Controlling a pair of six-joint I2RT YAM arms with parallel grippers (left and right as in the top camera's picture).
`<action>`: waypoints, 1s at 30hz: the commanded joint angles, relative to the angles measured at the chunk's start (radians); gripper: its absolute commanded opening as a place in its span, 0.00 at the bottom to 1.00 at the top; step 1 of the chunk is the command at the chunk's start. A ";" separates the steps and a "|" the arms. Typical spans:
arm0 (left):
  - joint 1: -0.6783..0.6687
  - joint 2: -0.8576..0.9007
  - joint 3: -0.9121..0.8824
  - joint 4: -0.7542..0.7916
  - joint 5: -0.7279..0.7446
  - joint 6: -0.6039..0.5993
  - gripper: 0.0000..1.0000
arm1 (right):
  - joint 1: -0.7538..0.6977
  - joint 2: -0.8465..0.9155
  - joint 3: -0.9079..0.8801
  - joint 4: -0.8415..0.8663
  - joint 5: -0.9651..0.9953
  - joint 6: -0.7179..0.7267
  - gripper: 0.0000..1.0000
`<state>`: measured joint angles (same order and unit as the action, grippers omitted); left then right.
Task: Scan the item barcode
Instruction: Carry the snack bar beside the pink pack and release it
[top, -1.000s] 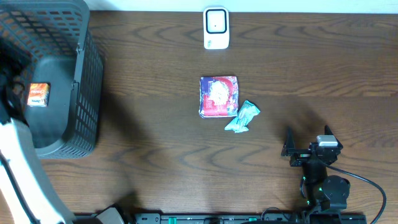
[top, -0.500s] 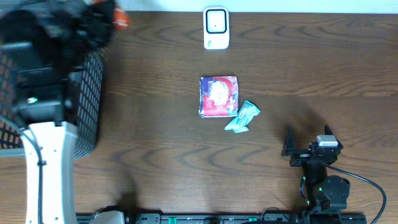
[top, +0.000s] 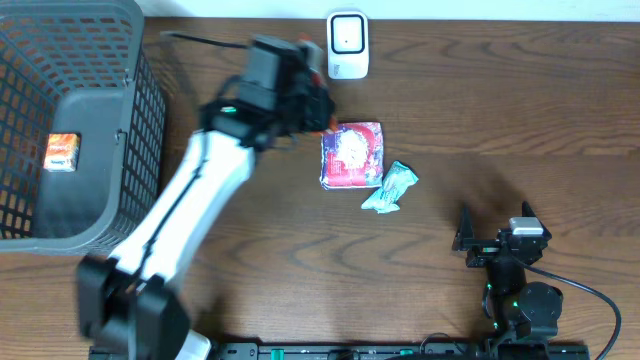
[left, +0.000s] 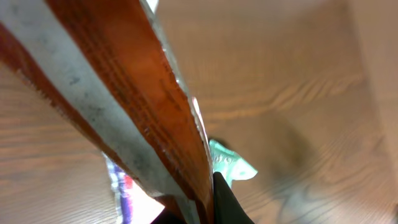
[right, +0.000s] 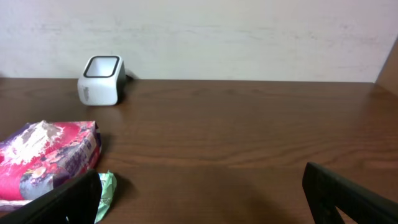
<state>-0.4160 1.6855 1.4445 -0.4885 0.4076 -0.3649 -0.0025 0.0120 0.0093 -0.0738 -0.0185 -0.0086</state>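
While clamping the orange packet (left: 124, 93), your left end effector (top: 310, 100) is hovering just beside the scanner (top: 347, 45), on its basket (top: 145, 130) side.

- The white scanner (top: 348, 45) stands upright, its dark-rimmed window facing up.
- The orange packet (left: 149, 93), white-banded, is held tilted just beside it.

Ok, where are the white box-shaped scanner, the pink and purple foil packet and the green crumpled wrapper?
white box-shaped scanner (top: 347, 45), overhead view, centre of its top face.
pink and purple foil packet (top: 352, 155), overhead view, middle of its printed face.
green crumpled wrapper (top: 390, 188), overhead view, its middle.
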 joint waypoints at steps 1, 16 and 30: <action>-0.061 0.104 -0.003 0.026 -0.034 0.031 0.07 | 0.004 -0.005 -0.004 -0.001 0.005 -0.008 0.99; -0.291 0.232 -0.003 0.309 -0.194 0.000 0.08 | 0.004 -0.005 -0.004 -0.001 0.005 -0.008 0.99; -0.323 0.357 -0.002 0.414 -0.200 -0.085 0.47 | 0.004 -0.005 -0.004 -0.001 0.005 -0.008 0.99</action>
<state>-0.7410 2.0632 1.4395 -0.1013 0.2108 -0.4301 -0.0025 0.0120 0.0093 -0.0738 -0.0185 -0.0086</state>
